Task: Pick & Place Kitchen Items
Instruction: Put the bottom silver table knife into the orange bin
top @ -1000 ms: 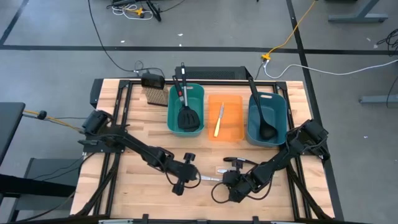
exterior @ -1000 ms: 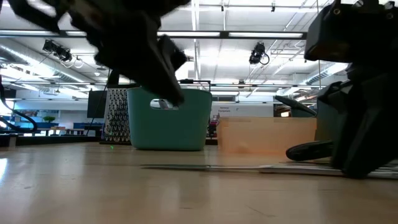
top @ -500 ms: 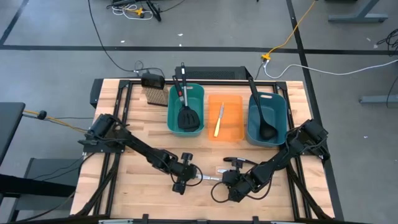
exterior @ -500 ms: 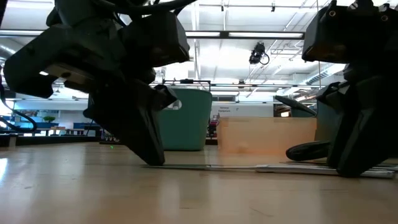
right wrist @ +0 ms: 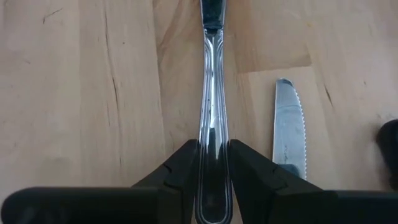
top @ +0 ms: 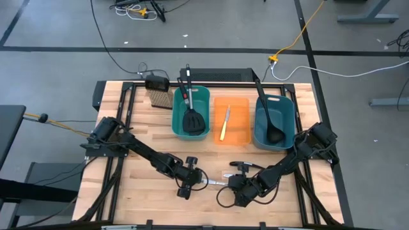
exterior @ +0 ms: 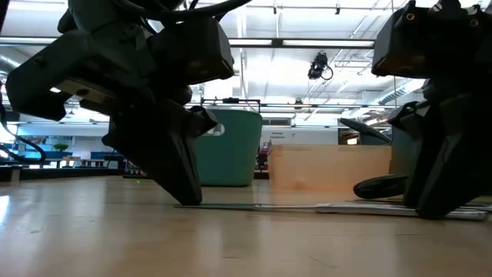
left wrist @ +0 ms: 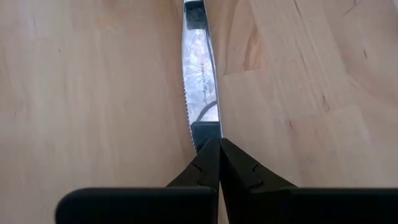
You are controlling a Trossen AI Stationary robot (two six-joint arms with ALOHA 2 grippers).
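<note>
- A pale wooden-plank counter (top: pixel 128 191) on a black frame is seen from above, with both dark arms reaching toward its near middle.
- Three plastic bins are lined up along the far side: a teal bin (top: pixel 179 108) at the left, a translucent orange bin (top: pixel 238 131) in the middle and a darker teal bin (top: pixel 286 124) at the right.
- A black slotted spatula with a red-and-black handle (top: pixel 192 115) is leaned in the left bin, its handle over the far rim.
- A long black ladle (top: pixel 268 115) is laid in the right bin, its handle likewise over the far rim.
- A yellow-handled knife (top: pixel 223 128) is laid in the orange bin.
- A metal box grater with a black top (top: pixel 159 94) is stood just left of the left bin.
- The left gripper (top: pixel 193 183) is lowered to the counter, its fingers (left wrist: pixel 208 165) pinched fully together on the blade tip of a slim silver table knife (left wrist: pixel 200 68) lying flat on the wood.
- The right gripper (top: pixel 238 189) is set at the other end, its fingers (right wrist: pixel 183 158) part-way open and closed on the handle of the same knife.
- A second silver knife (right wrist: pixel 289 121) is laid flat just beside it.
</note>
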